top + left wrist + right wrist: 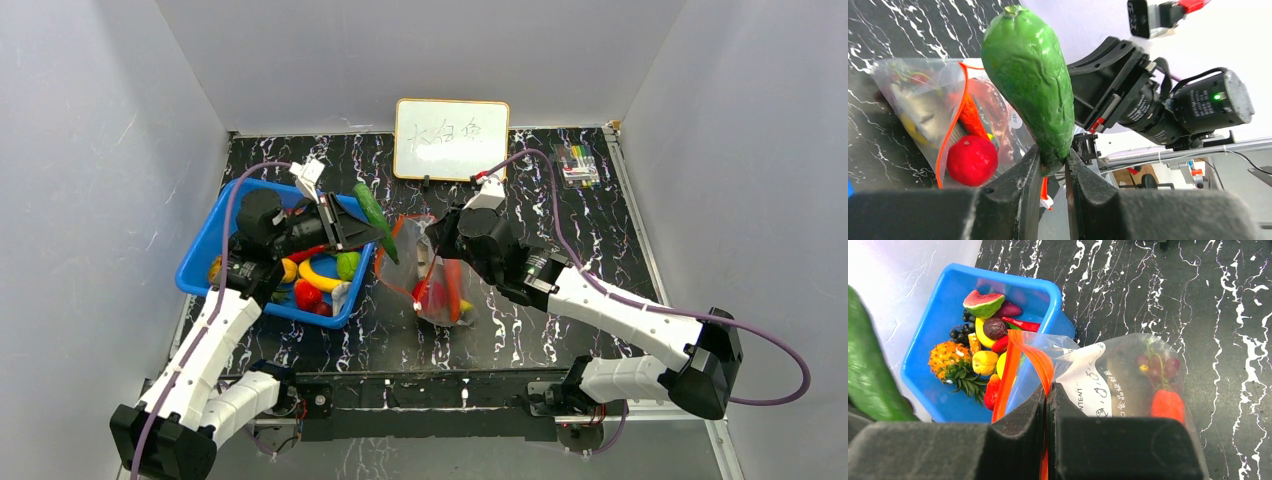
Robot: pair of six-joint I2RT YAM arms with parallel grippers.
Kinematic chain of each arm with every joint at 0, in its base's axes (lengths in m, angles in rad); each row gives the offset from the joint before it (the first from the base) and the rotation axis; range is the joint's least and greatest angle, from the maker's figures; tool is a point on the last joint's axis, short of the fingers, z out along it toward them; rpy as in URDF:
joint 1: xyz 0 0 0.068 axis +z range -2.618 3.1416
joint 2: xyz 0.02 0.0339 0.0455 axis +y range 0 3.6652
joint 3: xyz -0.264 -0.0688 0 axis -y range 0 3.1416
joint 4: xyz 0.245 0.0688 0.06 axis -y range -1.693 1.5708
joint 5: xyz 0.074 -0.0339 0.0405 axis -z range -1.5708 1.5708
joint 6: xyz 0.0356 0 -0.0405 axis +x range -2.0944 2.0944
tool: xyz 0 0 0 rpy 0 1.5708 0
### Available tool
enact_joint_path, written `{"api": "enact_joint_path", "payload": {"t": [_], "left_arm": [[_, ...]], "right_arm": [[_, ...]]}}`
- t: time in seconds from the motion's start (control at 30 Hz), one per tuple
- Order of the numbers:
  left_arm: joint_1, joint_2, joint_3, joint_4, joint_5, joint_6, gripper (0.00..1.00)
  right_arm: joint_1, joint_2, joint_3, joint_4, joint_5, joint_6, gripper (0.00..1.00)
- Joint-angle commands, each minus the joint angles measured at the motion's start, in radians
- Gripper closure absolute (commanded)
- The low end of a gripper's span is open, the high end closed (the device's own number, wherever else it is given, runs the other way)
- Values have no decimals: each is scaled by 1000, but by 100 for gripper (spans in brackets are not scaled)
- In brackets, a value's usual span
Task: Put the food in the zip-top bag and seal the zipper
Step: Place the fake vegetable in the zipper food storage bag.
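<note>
The left gripper point(1050, 161) is pinching the narrow end of a long green plastic toy vegetable point(1030, 75), jaws nearly closed around it, and is holding it near the mouth of the clear crinkly zip-top bag point(1108, 370). The right gripper point(1047, 392) is clamping fully shut on the bag's red-orange zipper strip point(1020, 355), propping the mouth open. A round red toy fruit point(972, 160) and dark grapes point(1158, 365) are lying inside already. Plenty of toy food point(948, 357) is waiting in the blue plastic basket point(933, 305), so filling looks partway done and sealing not begun.
</note>
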Motion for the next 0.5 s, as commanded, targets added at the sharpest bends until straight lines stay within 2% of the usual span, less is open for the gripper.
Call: {"api": "enact_joint_path", "payload": {"t": [0.0, 0.27, 0.47], "left_arm": [[-53, 13, -50, 151, 4, -72, 93], [-134, 41, -78, 135, 18, -42, 92], [-161, 47, -69, 25, -4, 43, 92]], "right_arm": [[1, -1, 69, 90, 1, 21, 100], [1, -13, 73, 98, 21, 29, 100], [1, -14, 73, 108, 15, 31, 100]]}}
